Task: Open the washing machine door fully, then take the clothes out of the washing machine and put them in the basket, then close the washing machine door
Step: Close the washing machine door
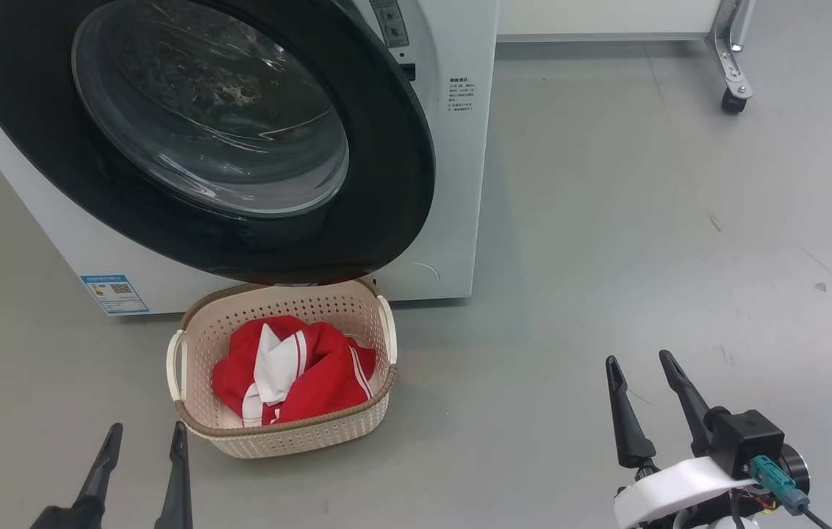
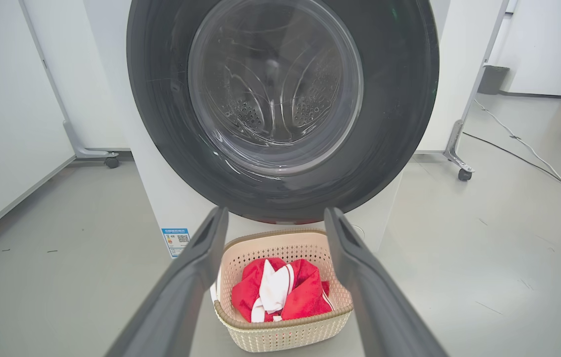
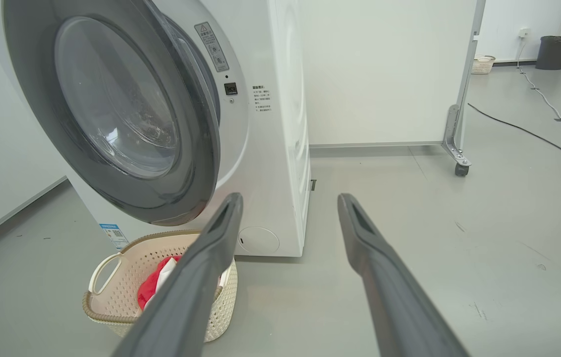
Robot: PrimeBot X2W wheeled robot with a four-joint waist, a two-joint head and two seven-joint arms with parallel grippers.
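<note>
Our left gripper (image 1: 148, 426) and right gripper (image 1: 638, 358) hover near us, jaws spread wide and empty; the clothes (image 1: 320, 375) lie soft and light in the basket (image 1: 291, 433), just below the washing machine door (image 1: 401, 184); the door stands ajar, its right edge off the washing machine (image 1: 453, 184); we judge it stiff, heavy and glossy-slick, best pushed on the black rim at the right, not the glass; the blue sticker (image 1: 115, 292) and panel print (image 1: 462, 94) are too small to read.
</note>
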